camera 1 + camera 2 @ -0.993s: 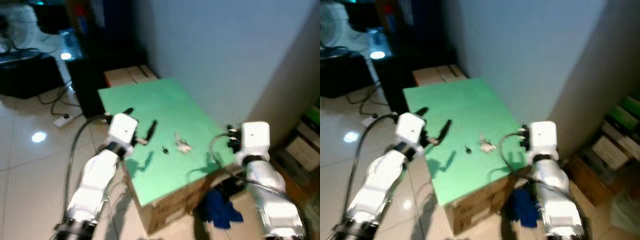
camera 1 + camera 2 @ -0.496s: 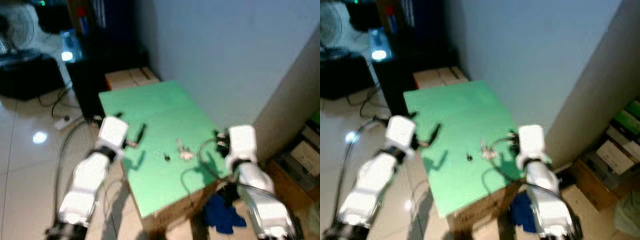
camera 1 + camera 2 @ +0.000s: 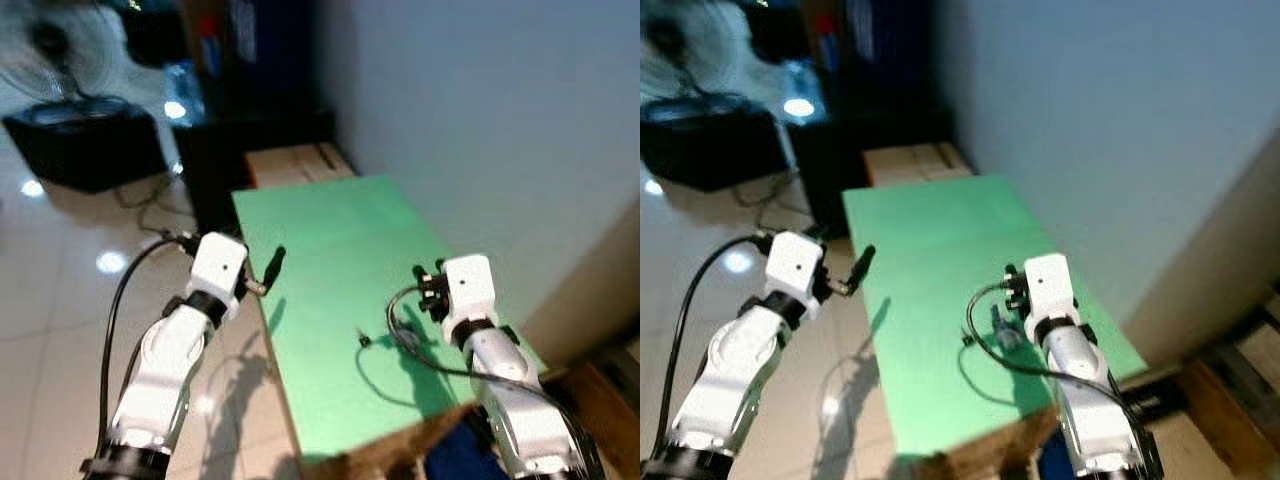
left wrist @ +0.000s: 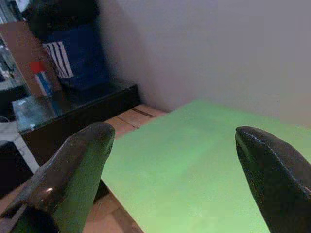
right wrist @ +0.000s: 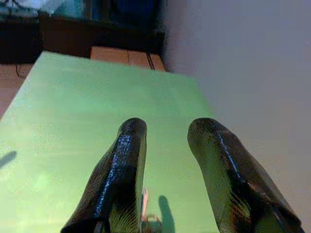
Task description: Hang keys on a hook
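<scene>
Two grippers are raised over a green table top that stands against a pale blue-grey wall.

Left gripper: held at the table's left edge, about level with its middle. In the left wrist view its two black fingers stand wide apart with nothing between them, pointing across the green surface toward the wall. In the left eye view one black finger projects over the table edge.

Right gripper: positioned above the table's right half, toward the near end. Its fingers are parted by a narrow gap and hold nothing. In the right wrist view a small pale and reddish item, apparently the keys, lies on the green surface just beneath and between the finger bases; too little shows to confirm detail. In the right eye view a small dark object lies on the table beside the right wrist housing, with a black cable looping next to it.

One small dark speck rests on the table near its centre, left of the right arm; its identity cannot be determined.

Surroundings: a cardboard box abuts the table's far end, dark furniture stands beyond it, and a fan stands on a black box to the far left.
</scene>
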